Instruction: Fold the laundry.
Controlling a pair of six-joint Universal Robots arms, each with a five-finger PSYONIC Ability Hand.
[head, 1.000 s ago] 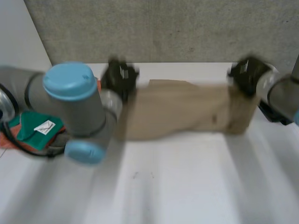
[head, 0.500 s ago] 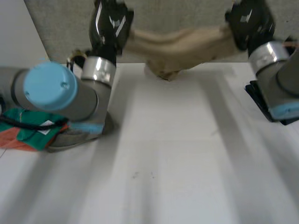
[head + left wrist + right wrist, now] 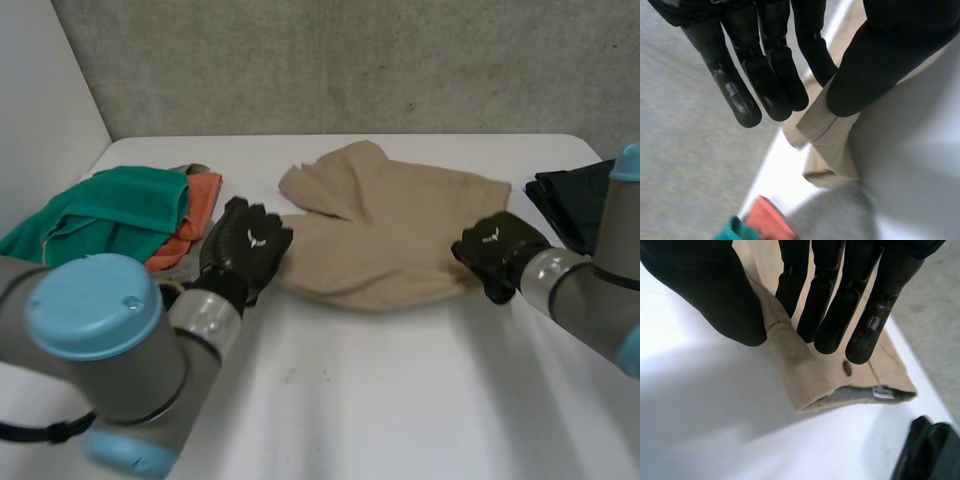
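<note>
A beige garment [image 3: 390, 240] lies spread on the white table [image 3: 400, 400], with a flap folded up at its far left. My left hand [image 3: 243, 250] is at its near left corner. In the left wrist view, the hand [image 3: 765, 60] pinches a hemmed corner of the beige cloth [image 3: 832, 140] between thumb and fingers. My right hand [image 3: 495, 250] is at the near right edge. In the right wrist view, the hand [image 3: 840, 290] pinches the thick band of the garment [image 3: 800, 365] between thumb and fingers.
A green cloth [image 3: 110, 210] lies on an orange one [image 3: 195, 215] at the table's left. A dark folded cloth [image 3: 570, 200] lies at the right edge, close to my right arm. A grey wall stands behind the table.
Both hands held the beige garment up in the air at the back. They have come down and toward the front, and the garment now lies on the table.
</note>
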